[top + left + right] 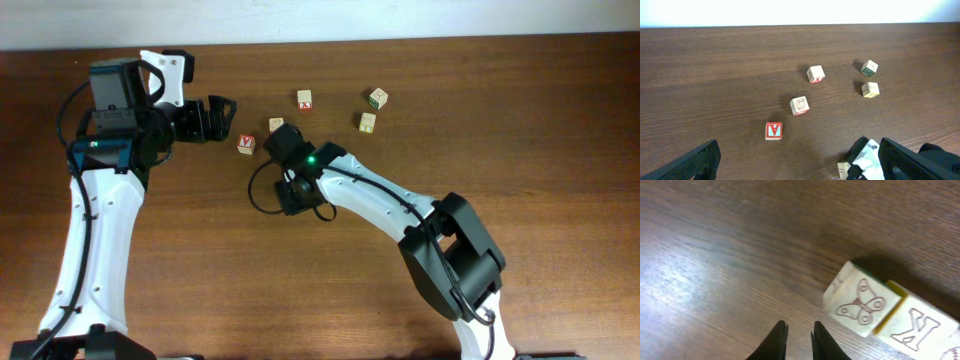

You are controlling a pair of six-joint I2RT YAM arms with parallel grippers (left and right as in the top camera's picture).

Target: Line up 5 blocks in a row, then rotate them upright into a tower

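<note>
2 touching: butterfly block (860,302), K block (918,328) cut off at edge; right fingers (777,342) nearly clenched, empty; left fingers (697,161) released.

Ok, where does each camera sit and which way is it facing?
Overhead: above the table, looking straight down; left arm and right arm show.
Left wrist: on the left arm, looking low across the table at scattered cubes; open left claw at the bottom corners.
Right wrist: close over the table, angled down at a butterfly block; right claw, nearly closed, below.
Shared: overhead and left wrist both show the red V cube and green cube.
</note>
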